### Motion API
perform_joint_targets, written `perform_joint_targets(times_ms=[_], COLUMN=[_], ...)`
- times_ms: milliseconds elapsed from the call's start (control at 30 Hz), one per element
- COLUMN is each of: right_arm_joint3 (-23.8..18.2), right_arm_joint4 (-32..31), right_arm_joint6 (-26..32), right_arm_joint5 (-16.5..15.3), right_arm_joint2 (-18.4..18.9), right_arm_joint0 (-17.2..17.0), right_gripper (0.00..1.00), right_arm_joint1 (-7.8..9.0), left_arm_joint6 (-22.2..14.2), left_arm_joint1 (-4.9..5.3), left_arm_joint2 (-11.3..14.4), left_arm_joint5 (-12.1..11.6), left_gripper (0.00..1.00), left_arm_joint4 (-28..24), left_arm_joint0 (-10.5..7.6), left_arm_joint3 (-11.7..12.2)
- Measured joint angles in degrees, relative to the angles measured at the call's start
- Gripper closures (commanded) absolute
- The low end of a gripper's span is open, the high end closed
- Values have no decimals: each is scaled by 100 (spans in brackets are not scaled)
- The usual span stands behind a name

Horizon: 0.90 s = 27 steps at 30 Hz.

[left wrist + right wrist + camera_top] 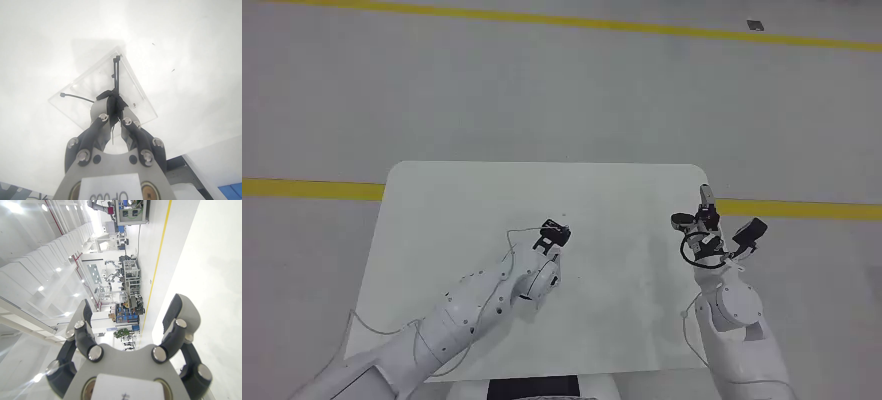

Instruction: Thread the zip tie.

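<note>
My left gripper [113, 97] is shut on a black zip tie [115, 75], which sticks out past the fingertips with its head at the far end. The tie's thin tail hangs back between the fingers. The gripper hovers over a clear square tray [88, 81] on the white table. A second black zip tie [77, 97] lies curved in that tray, partly hidden behind the fingers. In the top view the left gripper [554, 236] is near the table's middle. My right gripper [132, 308] is open and holds nothing; it is raised at the table's right edge [715, 230].
The white table [622, 200] has rounded corners and bare surface around the left gripper. A small dark bit [134, 104] lies in the tray near the fingers. Yellow floor lines [302, 188] run behind the table.
</note>
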Motion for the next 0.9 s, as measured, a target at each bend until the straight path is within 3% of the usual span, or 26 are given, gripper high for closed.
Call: perform_joint_targets(times_ms=[100, 300, 467, 900], right_arm_joint3=[0, 0, 0, 0], right_arm_joint4=[0, 0, 0, 0], right_arm_joint6=[0, 0, 0, 0], right_arm_joint5=[0, 0, 0, 0], right_arm_joint2=[0, 0, 0, 0], right_arm_joint0=[0, 0, 0, 0], right_gripper=[0, 0, 0, 0], right_arm_joint1=[0, 0, 0, 0], left_arm_joint6=[-18, -215, -559, -905], left_arm_joint1=[20, 110, 186, 283], left_arm_joint2=[-41, -162, -216, -368], left_arm_joint5=[30, 53, -25, -193], left_gripper=[100, 100, 100, 100], left_arm_joint4=[52, 283, 535, 743], left_arm_joint0=[32, 206, 352, 539], left_arm_joint3=[-121, -585, -954, -1414])
